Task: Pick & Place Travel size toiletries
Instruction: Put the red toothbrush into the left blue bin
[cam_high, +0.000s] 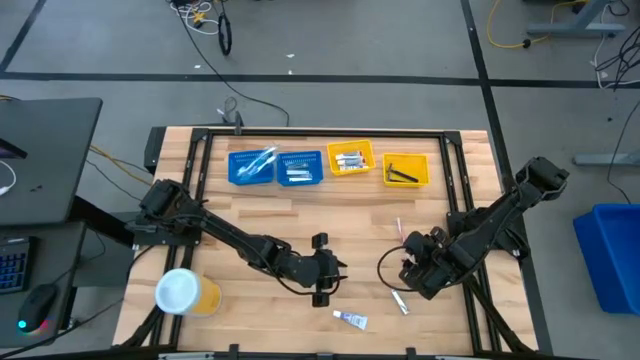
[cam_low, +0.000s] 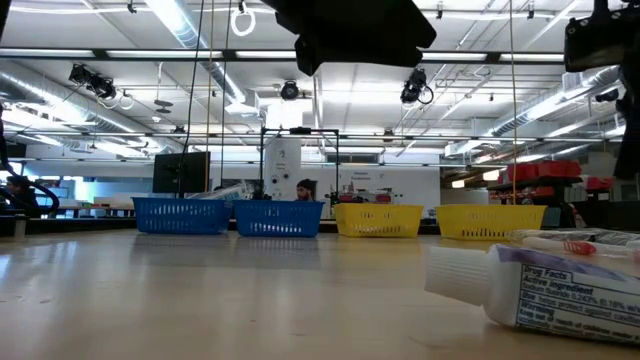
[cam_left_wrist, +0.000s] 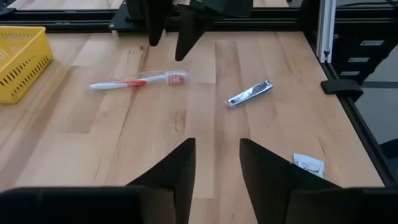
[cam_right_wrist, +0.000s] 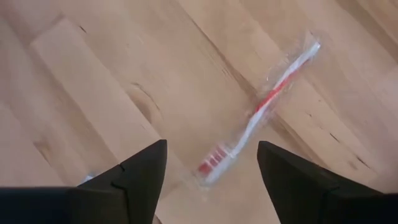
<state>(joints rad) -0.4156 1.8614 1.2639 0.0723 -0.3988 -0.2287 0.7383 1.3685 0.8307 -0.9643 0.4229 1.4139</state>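
Note:
A red-and-white toothbrush (cam_right_wrist: 261, 115) in a clear wrapper lies flat on the wooden table (cam_high: 250, 215), right of centre (cam_high: 400, 232). My right gripper (cam_right_wrist: 211, 168) hangs open above its bristle end, pointing steeply down, touching nothing; it also shows in the left wrist view (cam_left_wrist: 174, 34). A silvery item (cam_left_wrist: 249, 94) lies nearer the front edge (cam_high: 400, 300). A small white toothpaste tube (cam_high: 350, 319) lies close to the low camera (cam_low: 540, 290). My left gripper (cam_left_wrist: 214, 168) waits open at mid-table (cam_high: 338, 268), pointing toward the right side.
Two blue trays (cam_high: 252, 166) (cam_high: 299, 167) and two yellow trays (cam_high: 350, 160) (cam_high: 406, 171) stand in a row along the far edge, each holding small items. A yellow tub with a white lid (cam_high: 185, 292) stands at the near left. Bare wood lies between the trays and the grippers.

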